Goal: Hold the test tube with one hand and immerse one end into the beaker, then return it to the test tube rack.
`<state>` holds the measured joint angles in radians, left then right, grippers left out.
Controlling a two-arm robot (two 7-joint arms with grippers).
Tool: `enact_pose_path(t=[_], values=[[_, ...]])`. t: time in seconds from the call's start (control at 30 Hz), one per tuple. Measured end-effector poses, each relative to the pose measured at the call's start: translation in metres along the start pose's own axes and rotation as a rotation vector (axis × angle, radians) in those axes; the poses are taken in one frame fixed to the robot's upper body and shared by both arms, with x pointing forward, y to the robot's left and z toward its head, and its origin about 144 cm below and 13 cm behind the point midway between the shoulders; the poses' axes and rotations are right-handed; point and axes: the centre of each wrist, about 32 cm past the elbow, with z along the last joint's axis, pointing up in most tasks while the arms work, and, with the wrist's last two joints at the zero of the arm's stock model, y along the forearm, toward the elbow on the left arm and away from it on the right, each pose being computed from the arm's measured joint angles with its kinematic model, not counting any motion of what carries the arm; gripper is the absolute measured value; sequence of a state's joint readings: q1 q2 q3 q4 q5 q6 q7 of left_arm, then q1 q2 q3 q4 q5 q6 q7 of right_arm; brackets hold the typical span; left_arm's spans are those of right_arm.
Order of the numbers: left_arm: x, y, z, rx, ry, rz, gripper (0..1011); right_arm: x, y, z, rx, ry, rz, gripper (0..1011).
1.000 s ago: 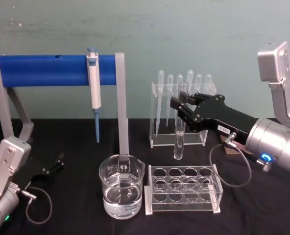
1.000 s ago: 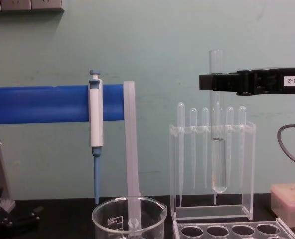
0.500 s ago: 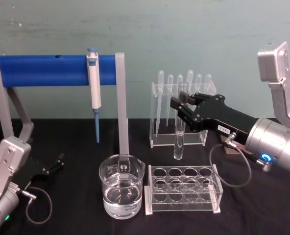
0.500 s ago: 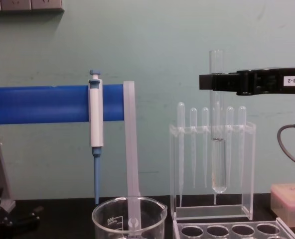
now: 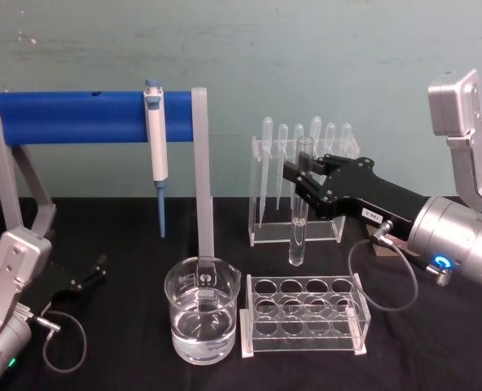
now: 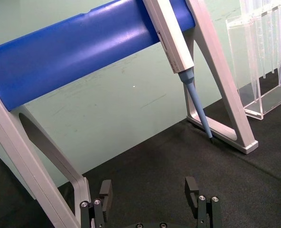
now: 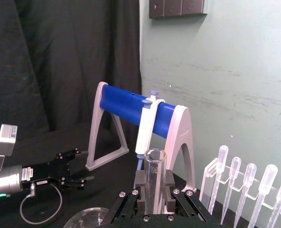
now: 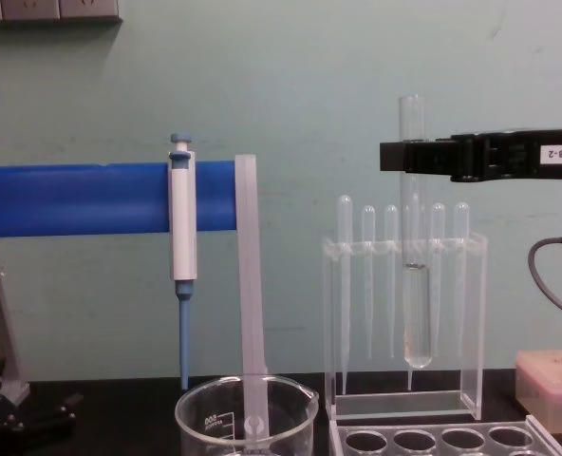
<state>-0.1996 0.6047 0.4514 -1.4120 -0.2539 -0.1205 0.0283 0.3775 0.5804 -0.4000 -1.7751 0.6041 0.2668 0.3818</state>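
Test tube rack (image 5: 249, 330) sits on the black table (image 5: 436, 358); the beaker (image 5: 202, 322), holding water, stands just left of it. Above and behind it, the right gripper (image 5: 300, 181) clamps the upright test tube (image 5: 296, 236) near its rim. Far left of it, the left gripper (image 5: 90, 274) rests, fingers spread.

Clear test tube (image 5: 296, 236) hangs upright, right of the half-filled beaker (image 5: 202, 319).

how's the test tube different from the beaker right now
The test tube is narrow and hangs upright in the right claw; the beaker is wide and stands on the table. The claw grips the test tube near its rim; nothing touches the beaker. Both are clear glass.
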Motion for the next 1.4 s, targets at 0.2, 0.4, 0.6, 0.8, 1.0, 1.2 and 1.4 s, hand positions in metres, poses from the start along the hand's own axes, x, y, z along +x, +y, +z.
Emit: enact_pose_path(t=[0.2,0.4,0.6,0.8,1.0,1.2,1.4], values=[[0.0,0.0,0.0,0.0,0.0,0.0,1000,0.0,0.0,0.0,0.0,0.0,0.0,224],[0.0,0.0,0.0,0.0,0.0,0.0,1000,-0.001,0.002,0.001,0.003,0.0,0.004,224],[0.0,0.0,0.0,0.0,0.0,0.0,1000,-0.009,0.016,0.003,0.011,0.01,0.046,224],[0.0,0.0,0.0,0.0,0.0,0.0,1000,-0.021,0.037,0.003,0.021,0.017,0.104,224],[0.0,0.0,0.0,0.0,0.0,0.0,1000,-0.037,0.061,0.002,0.038,0.014,0.163,224],[0.0,0.0,0.0,0.0,0.0,0.0,1000,-0.045,0.073,-0.009,0.044,0.002,0.174,224],[0.0,0.0,0.0,0.0,0.0,0.0,1000,-0.05,0.078,-0.031,0.055,0.004,0.171,224]])
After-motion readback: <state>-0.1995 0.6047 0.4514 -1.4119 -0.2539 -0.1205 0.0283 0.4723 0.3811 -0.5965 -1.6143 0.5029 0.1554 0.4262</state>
